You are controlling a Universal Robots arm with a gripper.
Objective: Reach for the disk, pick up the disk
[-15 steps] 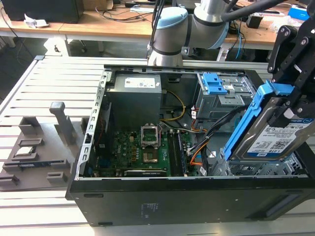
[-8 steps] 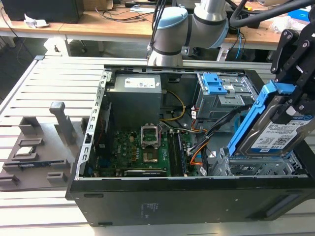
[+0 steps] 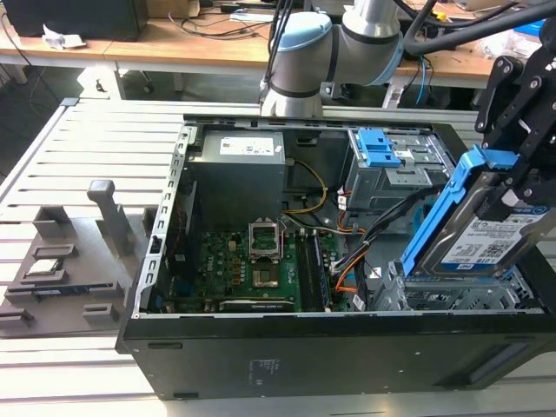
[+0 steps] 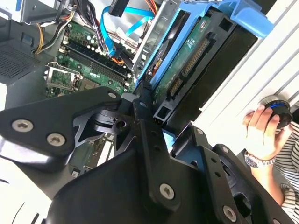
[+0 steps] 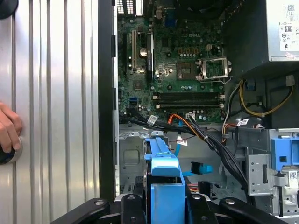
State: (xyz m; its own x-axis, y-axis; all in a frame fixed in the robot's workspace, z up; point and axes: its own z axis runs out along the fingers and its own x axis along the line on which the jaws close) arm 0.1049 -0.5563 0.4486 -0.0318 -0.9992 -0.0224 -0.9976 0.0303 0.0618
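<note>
Exterior view: black fingers (image 3: 512, 187) clamped on the silver-grey metal disk in its blue plastic carrier (image 3: 486, 239), tilted above the grey drive cage (image 3: 452, 295) | risk: orange and blue cables (image 3: 347, 261) close by, carrier edge might snag | slipping looks possible

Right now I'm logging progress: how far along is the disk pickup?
The reach looks done: the pincer is shut on the disk by its blue carrier. In hand: the disk is tilted, partly raised above the drive cage of the open computer case. Left: its lower end appears not yet clear of the cage.
</note>
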